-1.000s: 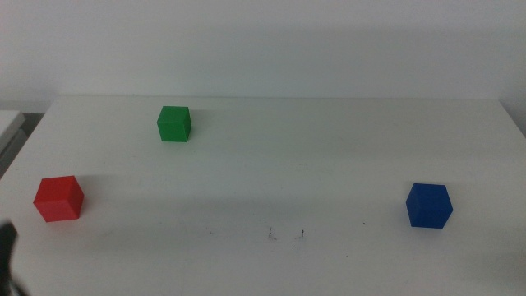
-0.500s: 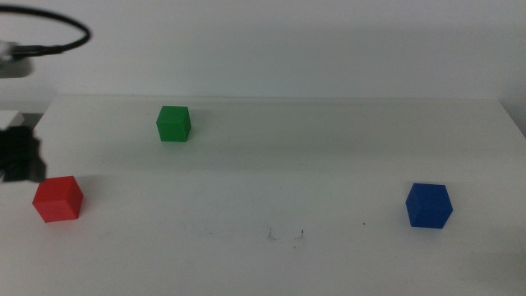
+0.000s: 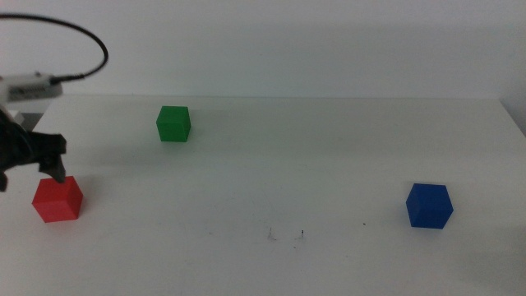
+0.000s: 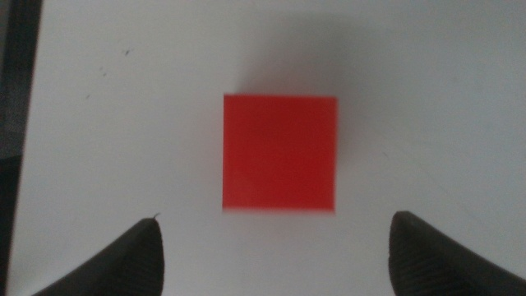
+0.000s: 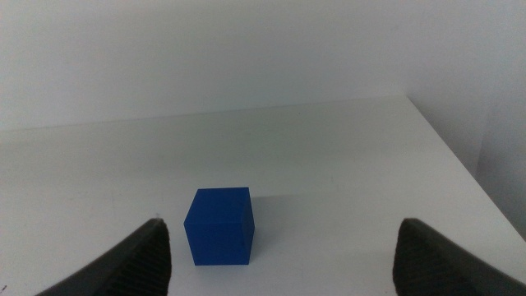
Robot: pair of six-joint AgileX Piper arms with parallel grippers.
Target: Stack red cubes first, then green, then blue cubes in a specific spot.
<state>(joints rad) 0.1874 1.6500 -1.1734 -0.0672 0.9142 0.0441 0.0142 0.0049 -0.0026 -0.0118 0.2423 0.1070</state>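
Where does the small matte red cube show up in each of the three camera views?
Middle view: the small matte red cube sits on the table's far left, just below the left hand.
Left wrist view: the cube fills the centre, seen from above, beyond the open jaws.
Right wrist view: not in it.
Shared landmark: the white tabletop it rests on.

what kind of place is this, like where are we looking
Probably a robot lab test bench: a bare white table against a blank wall, holding only a red cube, green cube and blue cube, with the left hand above the red one.
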